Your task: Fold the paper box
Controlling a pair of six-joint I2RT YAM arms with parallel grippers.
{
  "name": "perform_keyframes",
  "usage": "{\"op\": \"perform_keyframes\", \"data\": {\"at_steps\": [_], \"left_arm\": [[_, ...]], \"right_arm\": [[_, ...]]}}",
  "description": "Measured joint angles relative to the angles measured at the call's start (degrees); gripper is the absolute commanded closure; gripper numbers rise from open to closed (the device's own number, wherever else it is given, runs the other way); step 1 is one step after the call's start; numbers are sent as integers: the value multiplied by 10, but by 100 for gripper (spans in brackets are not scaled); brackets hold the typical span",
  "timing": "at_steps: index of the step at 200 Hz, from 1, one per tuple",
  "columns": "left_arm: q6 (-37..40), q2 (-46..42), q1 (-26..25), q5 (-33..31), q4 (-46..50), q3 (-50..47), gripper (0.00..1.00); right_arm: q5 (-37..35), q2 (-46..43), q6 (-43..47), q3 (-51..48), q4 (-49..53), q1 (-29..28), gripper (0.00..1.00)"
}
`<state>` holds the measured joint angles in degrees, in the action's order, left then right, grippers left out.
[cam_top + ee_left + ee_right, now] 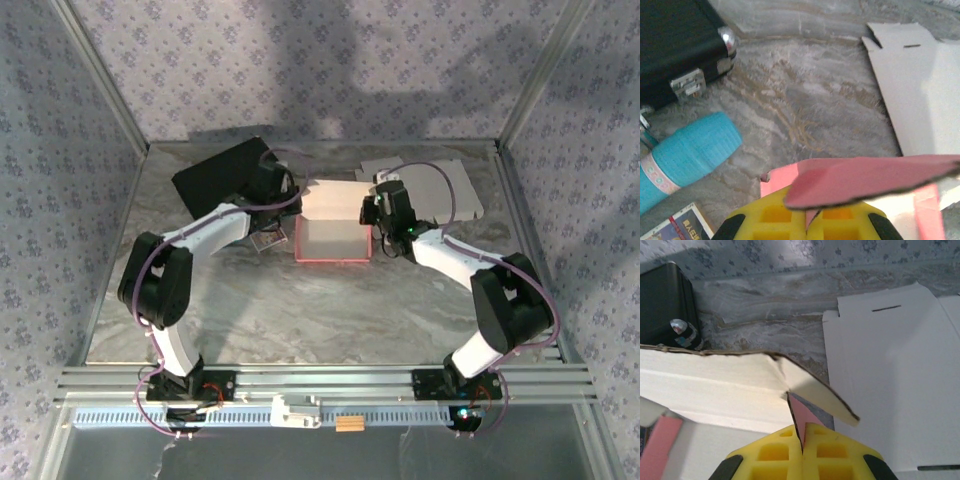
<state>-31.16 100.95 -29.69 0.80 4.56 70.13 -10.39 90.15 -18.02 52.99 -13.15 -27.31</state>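
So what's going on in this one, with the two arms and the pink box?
Both arms are working on the paper box in the middle of the table. The left gripper is shut on a pink flap at the box's left side, and the right gripper is shut on a flap at its right side. The box is partly formed and open at the top. A black case, a teal cylinder and flat white cardboard lie nearby, untouched.

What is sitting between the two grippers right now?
The paper box, pink outside and white inside, sits between the left gripper and the right gripper, as the top view shows. The jaws of each are shut on one of its flaps.
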Motion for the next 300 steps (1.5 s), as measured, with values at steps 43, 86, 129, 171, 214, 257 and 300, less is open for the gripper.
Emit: {"op": "perform_keyframes", "data": {"at_steps": [43,86,129,171,214,257,300], "left_arm": [[0,-24,-2,-2,-115,-88,100],[3,-34,-13,-22,-178,-121,100],[16,-38,-30,-48,-235,-168,100],[33,-42,-47,-74,-293,-204,100],[56,-42,-61,-104,-344,-234,100],[67,-42,-68,-124,-400,-271,100],[68,-42,-76,-139,-433,-301,100]], "right_arm": [[-5,0,11,-45,-80,-8,100],[-16,0,26,-84,-142,-11,100],[-18,0,43,-114,-188,-11,100],[-21,0,61,-148,-230,-13,100],[-24,0,83,-179,-275,-18,100],[-30,0,102,-200,-305,-30,99],[-40,0,113,-226,-332,-45,94]]}}
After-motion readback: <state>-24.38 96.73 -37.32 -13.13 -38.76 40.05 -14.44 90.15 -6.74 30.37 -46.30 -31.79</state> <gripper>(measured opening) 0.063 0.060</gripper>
